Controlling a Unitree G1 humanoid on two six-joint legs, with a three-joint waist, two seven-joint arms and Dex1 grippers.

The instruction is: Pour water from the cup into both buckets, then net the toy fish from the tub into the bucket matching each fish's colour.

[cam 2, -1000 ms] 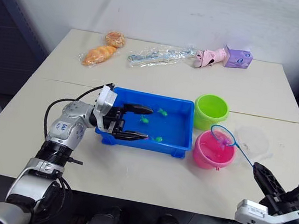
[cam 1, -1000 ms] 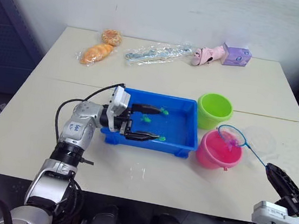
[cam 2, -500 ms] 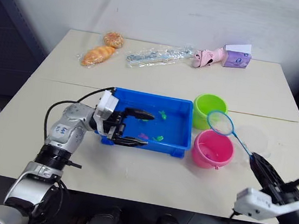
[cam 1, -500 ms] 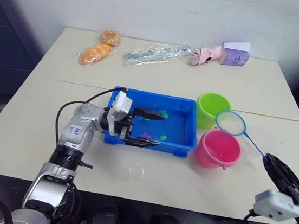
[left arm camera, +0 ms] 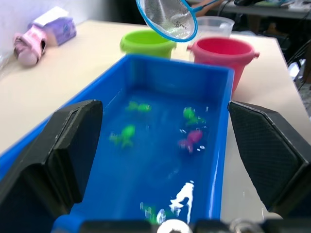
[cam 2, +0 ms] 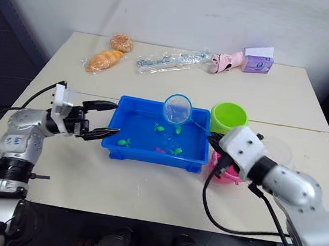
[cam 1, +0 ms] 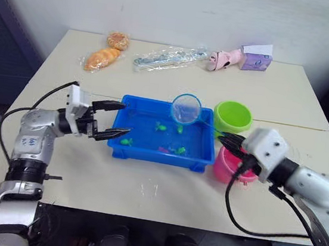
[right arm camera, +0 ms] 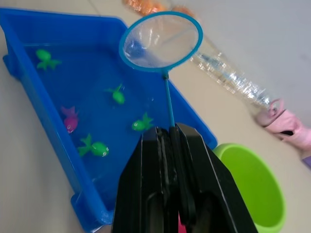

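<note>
The blue tub sits mid-table, holding water and toy fish: several green ones and one magenta. My right gripper is shut on the thin stick of the net. The net's empty hoop hangs tilted above the tub's far right part. The lime green bucket and the pink bucket stand just right of the tub, the pink one partly hidden by my right arm. The clear cup stands beyond the pink bucket. My left gripper is open at the tub's left end.
Along the far edge of the table lie two bagged breads, a crinkled clear bag, a pink toy and a purple box. A black cable loops under my right arm near the table's front edge.
My right arm has swung the net left, from over the pink bucket to above the tub. My left gripper has drawn back out of the tub to its left end.
</note>
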